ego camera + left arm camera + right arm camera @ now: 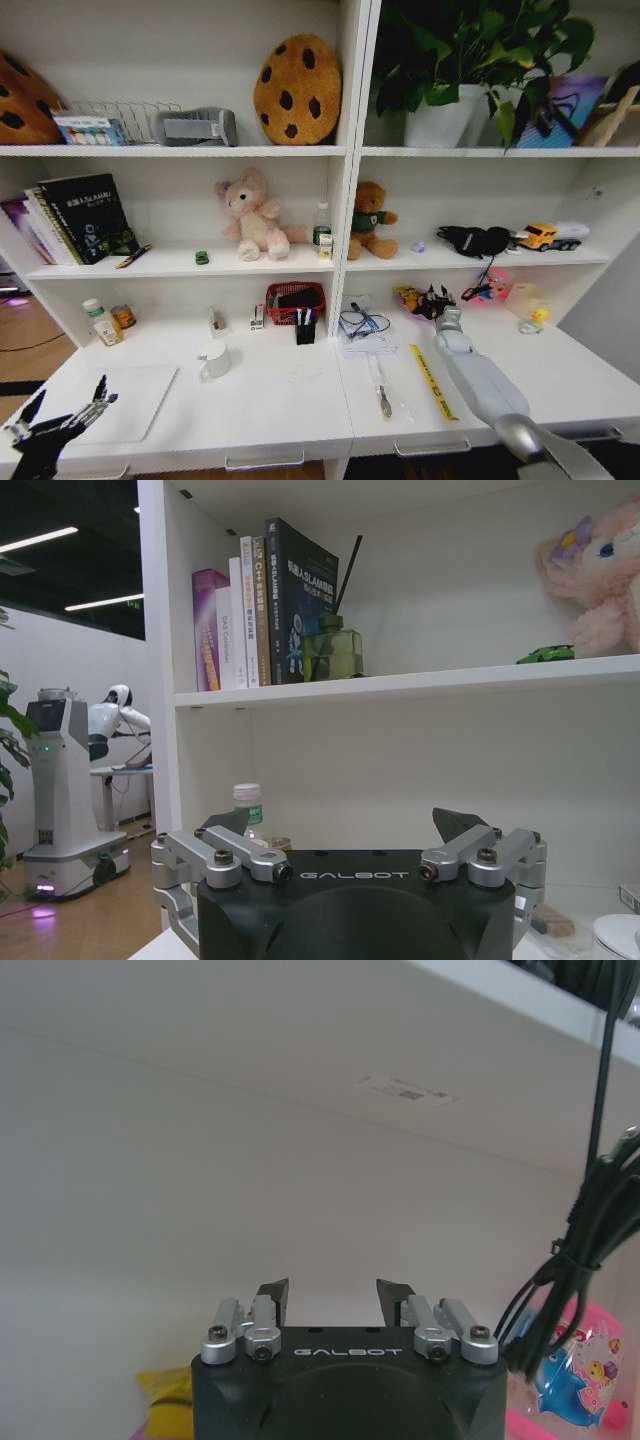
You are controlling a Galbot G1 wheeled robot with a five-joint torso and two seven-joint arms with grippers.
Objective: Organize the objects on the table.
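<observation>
The white worktop runs wide under a shelf unit, with drawer handles along its near edge. The silver laptop lies closed and flat at the near left of the worktop. The left gripper hovers at the laptop's near left corner, its fingers spread apart and holding nothing; in the left wrist view the left gripper has its jaws wide open and faces the shelf with the books.

The right arm reaches over the right half of the worktop, and its gripper sits close to the far wall beside a bowl of snack packets. In the right wrist view the right gripper has its jaws apart with nothing between them, facing the white back wall, with a black cable just to one side.

The tiny green toy car stands on the middle shelf, left of the pink plush animal. A small round tin sits at the far left of the worktop beside a white bottle. Pens stand in a black holder near the red basket. A white mug stands right of the laptop, and a yellow ruler lies on the right half.
</observation>
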